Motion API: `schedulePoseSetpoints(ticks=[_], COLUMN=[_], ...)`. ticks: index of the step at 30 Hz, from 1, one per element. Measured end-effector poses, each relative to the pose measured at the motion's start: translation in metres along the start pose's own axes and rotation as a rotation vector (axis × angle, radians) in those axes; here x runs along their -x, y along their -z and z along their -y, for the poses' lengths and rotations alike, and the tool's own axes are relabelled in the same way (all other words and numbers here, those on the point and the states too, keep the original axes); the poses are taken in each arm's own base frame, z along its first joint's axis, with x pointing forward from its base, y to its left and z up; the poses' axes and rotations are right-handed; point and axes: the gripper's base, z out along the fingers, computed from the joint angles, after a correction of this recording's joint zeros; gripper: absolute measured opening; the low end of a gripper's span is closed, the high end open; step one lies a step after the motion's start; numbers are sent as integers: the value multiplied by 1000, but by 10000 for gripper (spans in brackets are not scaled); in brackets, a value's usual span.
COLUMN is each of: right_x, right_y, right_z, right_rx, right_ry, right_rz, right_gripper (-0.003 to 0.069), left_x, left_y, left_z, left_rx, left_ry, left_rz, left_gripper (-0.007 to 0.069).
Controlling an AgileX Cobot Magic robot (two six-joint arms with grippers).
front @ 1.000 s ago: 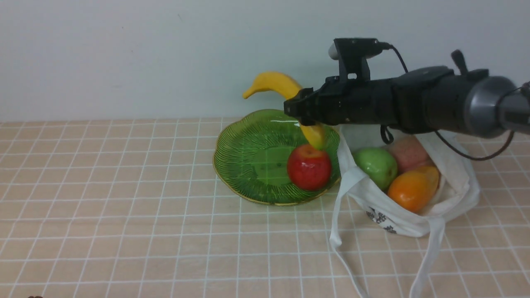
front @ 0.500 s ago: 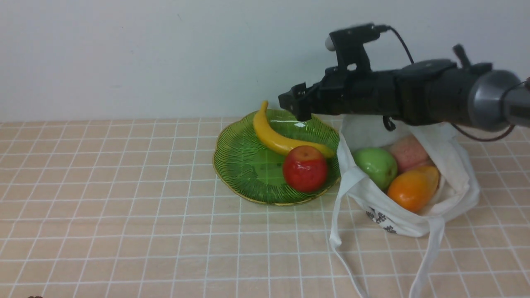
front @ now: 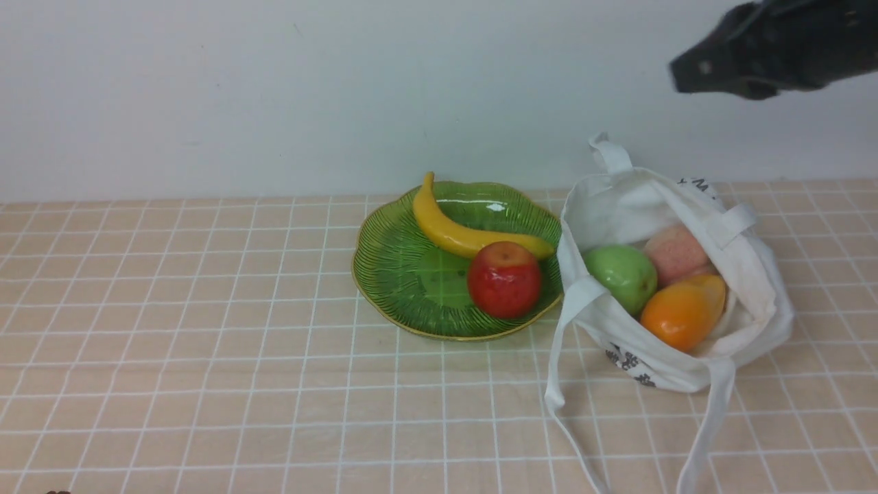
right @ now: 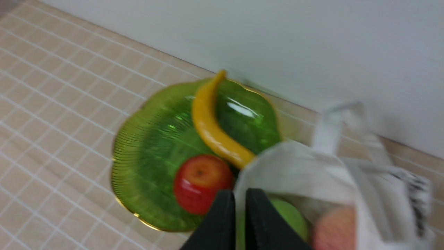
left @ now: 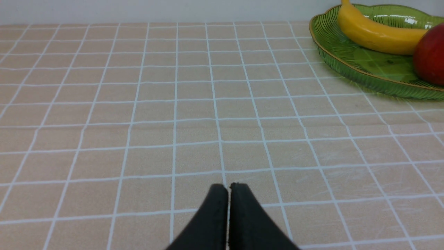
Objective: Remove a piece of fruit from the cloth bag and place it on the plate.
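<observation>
The yellow banana [front: 466,230] lies on the far half of the green ribbed plate [front: 391,274], free of any gripper, with its right end behind a red apple [front: 504,279]. The white cloth bag [front: 754,274] stands open just right of the plate. My right gripper [front: 675,72] hangs high above the bag near the wall; in the right wrist view it [right: 240,192] is shut and empty, looking down on the banana [right: 211,128], the plate [right: 149,149] and the bag [right: 305,170]. My left gripper [left: 228,185] is shut low over bare table, well short of the plate [left: 333,52] and banana [left: 374,31].
Inside the bag sit a green apple [front: 623,276], an orange fruit [front: 682,312] and a pinkish fruit [front: 675,252]. The bag's long straps [front: 710,425] trail toward the front table edge. A white wall runs close behind plate and bag.
The right gripper let go of the banana, which dropped from above the plate onto it. The arm then rose and drew back to the upper right, and its jaws shut.
</observation>
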Motion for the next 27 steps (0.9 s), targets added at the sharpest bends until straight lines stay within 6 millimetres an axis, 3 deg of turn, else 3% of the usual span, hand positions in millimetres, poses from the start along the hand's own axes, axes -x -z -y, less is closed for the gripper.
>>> schedulePoseSetpoints(ticks=[3,4,5,7,8,10,15,18,22,27], right_x=[-16,-16,-32,-56,-59,-94,-160,-199,-228,-240], right_y=[47,52,78,107,109,131,145,140,146,156], right_z=[11,11,5,-9,-11,-32,-62,-69,-78,-87], right_rx=[-140,-149,-201,-246,-247,-284,-332,-386,-463,-502], right_ry=[-79,-85,-98,-86,-85,-22,16,18,92,158], right_rz=[17,25,49,91,93,180,444,616,769,862], right_gripper=[-8,-10,-13,-13,-13,-13,-14,-14,-14,-14], left_x=[0,0,0,0,0,0,0,0,0,0], left_y=[0,0,0,0,0,0,0,0,0,0], left_z=[0,0,0,0,0,0,0,0,0,0], left_rx=[0,0,0,0,0,0,0,0,0,0], left_ry=[0,0,0,0,0,0,0,0,0,0], left_rz=[0,0,0,0,0,0,0,0,0,0], left_gripper=[-8,-8,-8,-8,-8,-8,-8,-8,-8,-8])
